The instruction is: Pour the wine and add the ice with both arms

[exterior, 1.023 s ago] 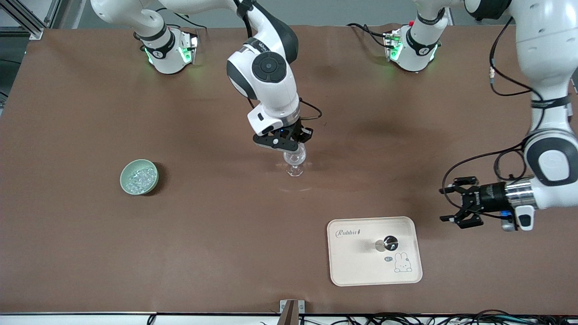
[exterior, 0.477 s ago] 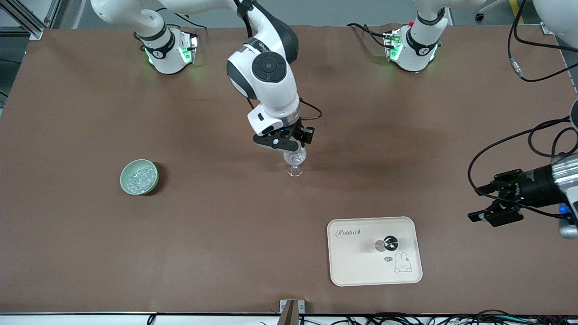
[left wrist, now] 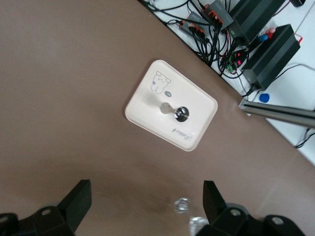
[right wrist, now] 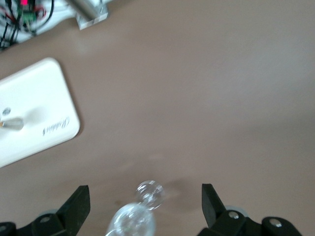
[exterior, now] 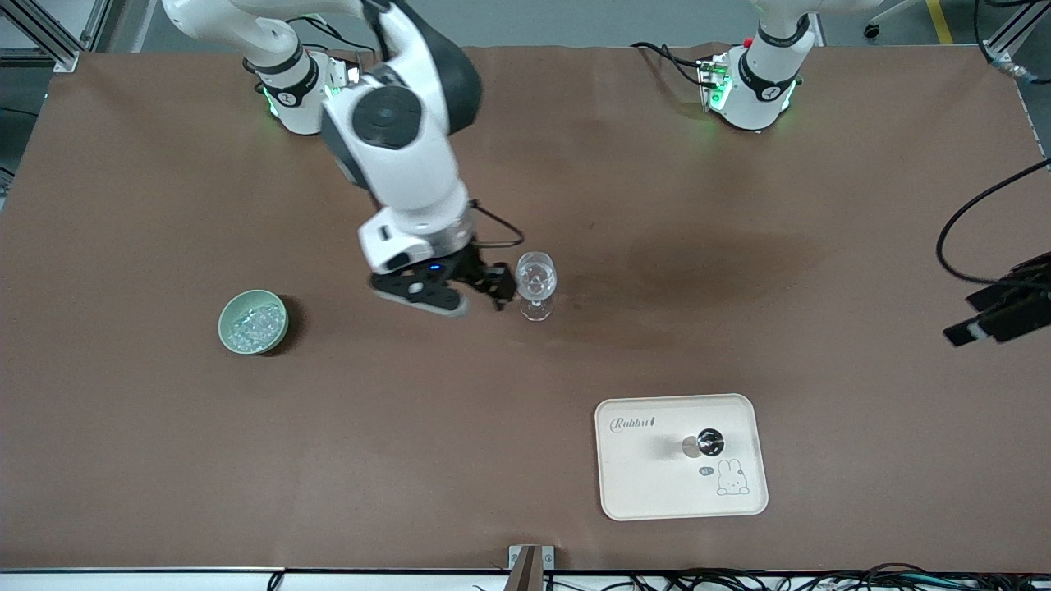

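A clear stemmed glass stands upright mid-table; glassy bits glint in its bowl. The ice fills a pale green bowl toward the right arm's end of the table. My right gripper is open and empty, high over the table beside the glass on the bowl's side. The right wrist view shows the glass between its spread fingers. My left gripper is open and empty, over the table's edge at the left arm's end. The left wrist view shows the glass small and distant.
A cream tray with a rabbit drawing lies nearer the front camera than the glass. A small dark, shiny round-topped object lies on it. The tray also shows in the left wrist view and the right wrist view.
My right gripper has moved from over the glass to beside it, toward the bowl. My left arm has drawn back to its table end, nearly out of the front view.
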You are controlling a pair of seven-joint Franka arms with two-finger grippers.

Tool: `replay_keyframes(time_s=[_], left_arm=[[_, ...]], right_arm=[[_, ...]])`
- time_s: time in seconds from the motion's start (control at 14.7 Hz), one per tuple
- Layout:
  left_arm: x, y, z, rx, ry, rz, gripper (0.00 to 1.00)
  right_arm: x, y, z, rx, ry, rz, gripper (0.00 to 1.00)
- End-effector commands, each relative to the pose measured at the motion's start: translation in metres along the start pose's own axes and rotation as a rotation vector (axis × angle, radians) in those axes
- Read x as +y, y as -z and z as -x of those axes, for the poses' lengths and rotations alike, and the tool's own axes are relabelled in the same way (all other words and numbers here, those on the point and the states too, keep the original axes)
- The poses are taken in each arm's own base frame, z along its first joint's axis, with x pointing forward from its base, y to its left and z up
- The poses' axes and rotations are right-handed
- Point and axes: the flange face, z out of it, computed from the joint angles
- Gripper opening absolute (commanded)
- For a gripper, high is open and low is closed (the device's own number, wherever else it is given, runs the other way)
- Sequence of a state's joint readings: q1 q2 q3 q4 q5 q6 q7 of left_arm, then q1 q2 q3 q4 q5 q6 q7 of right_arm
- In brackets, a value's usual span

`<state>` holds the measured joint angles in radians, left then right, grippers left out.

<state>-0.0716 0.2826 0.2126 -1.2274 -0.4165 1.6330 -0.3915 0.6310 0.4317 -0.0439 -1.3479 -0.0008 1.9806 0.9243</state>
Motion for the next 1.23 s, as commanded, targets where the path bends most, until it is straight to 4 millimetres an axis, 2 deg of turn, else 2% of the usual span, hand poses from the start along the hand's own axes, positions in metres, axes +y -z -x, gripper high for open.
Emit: replay_keyframes(time_s=[0.0,0.14,0.2,0.34,0.48,0.55,0.68,0.75,0.82,0.89,1.02,1.16], left_arm=[[0.003,0.028,0.025,0.046,-0.231,-0.099,1.0],[-0.001,0.048,0.04,0.048,-0.339,-0.168,1.0],[0.001,0.062,0.053,0.041,-0.403,-0.182,1.0],[-0.004,0.088,0.08,0.049,-0.494,-0.233,1.0],[0.002,0.101,0.105,0.046,-0.669,-0.271,1.0],[-0.004,0.106,0.117,0.039,-0.688,-0.286,1.0],[-0.011,0.1,0.14,0.021,-0.706,-0.303,0.99],[-0.011,0.095,0.142,0.023,-0.713,-0.312,0.99],[-0.001,0.087,0.145,0.015,-0.727,-0.327,0.99],[0.007,0.081,0.149,0.014,-0.734,-0.353,0.99],[0.013,0.067,0.138,0.012,-0.671,-0.362,0.99],[0.019,0.059,0.134,0.007,-0.651,-0.36,0.99]], right_arm=[[0.046,0.045,-0.028,0.009,0.04,0.04,1.0],[0.08,0.074,-0.045,0.001,0.045,0.086,1.0],[0.1,0.086,-0.054,0.001,0.045,0.119,1.0],[0.146,0.114,-0.073,-0.012,0.015,0.16,1.0],[0.195,0.144,-0.089,-0.031,0.049,0.178,1.0],[0.219,0.156,-0.095,-0.038,0.049,0.185,1.0],[0.267,0.182,-0.106,-0.042,0.074,0.188,1.0],[0.286,0.192,-0.108,-0.053,0.107,0.193,1.0],[0.306,0.201,-0.111,-0.065,0.125,0.197,1.0],[0.324,0.205,-0.116,-0.075,0.141,0.199,1.0],[0.357,0.208,-0.129,-0.081,0.163,0.193,1.0],[0.378,0.195,-0.132,-0.104,0.162,0.197,1.0]])
